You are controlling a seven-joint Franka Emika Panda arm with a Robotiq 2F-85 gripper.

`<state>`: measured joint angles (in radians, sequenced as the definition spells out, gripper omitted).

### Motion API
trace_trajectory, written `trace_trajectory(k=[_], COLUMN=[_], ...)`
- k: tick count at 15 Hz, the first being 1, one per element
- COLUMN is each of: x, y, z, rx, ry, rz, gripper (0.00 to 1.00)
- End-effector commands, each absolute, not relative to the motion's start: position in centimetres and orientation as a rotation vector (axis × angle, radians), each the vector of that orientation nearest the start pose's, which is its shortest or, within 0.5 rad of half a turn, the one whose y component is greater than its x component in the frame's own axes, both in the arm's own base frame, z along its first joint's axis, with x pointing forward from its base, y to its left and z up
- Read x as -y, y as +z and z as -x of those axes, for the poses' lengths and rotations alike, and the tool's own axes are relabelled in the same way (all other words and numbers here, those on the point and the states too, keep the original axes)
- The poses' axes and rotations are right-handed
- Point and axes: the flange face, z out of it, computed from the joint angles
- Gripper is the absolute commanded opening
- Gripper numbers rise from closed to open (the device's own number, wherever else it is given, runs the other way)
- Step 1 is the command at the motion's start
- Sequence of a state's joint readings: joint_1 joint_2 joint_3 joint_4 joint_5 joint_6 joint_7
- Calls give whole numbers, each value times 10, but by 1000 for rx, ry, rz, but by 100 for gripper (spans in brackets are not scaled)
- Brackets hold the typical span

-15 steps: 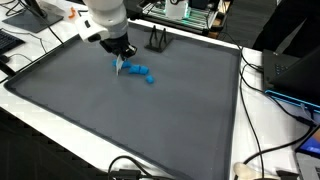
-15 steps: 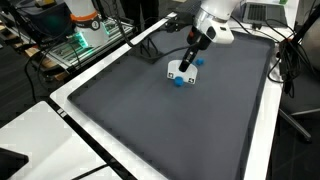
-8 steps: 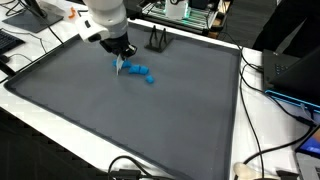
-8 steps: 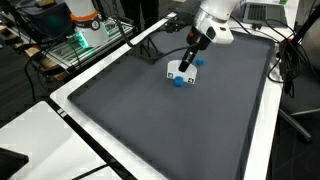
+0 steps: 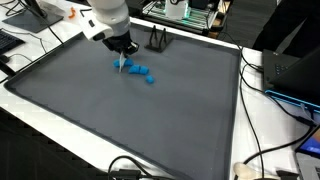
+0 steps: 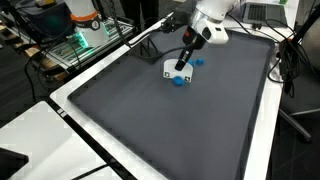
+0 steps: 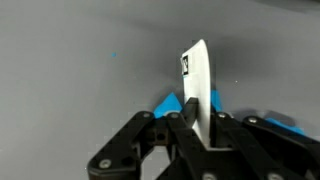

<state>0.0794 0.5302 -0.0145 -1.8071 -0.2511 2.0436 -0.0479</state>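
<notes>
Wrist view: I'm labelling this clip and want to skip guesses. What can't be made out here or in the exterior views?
- Wrist view: the blue blocks are mostly hidden behind the tool and the white card it grips, so their number cannot be told.
- Wrist view: the dark mark near the card's top is too blurred to read.
- In an exterior view, the black stand is too small to identify.

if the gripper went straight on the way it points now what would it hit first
The gripper is shut on a white card that leads downward. It would likely meet the blue blocks, or the grey mat right beside them; depth is unclear.
</notes>
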Motion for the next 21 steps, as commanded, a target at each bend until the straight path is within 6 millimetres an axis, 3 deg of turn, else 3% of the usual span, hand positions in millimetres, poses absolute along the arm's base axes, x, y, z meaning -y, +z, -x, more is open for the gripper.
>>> trace_trajectory(k=[1, 13, 21], x=[-21, -9, -4], y=[212, 240, 269], z=[-590, -581, -573], rx=[455, 380, 345], ry=[609, 551, 524], rz=[3236, 3259, 3256], gripper=[2, 2, 2])
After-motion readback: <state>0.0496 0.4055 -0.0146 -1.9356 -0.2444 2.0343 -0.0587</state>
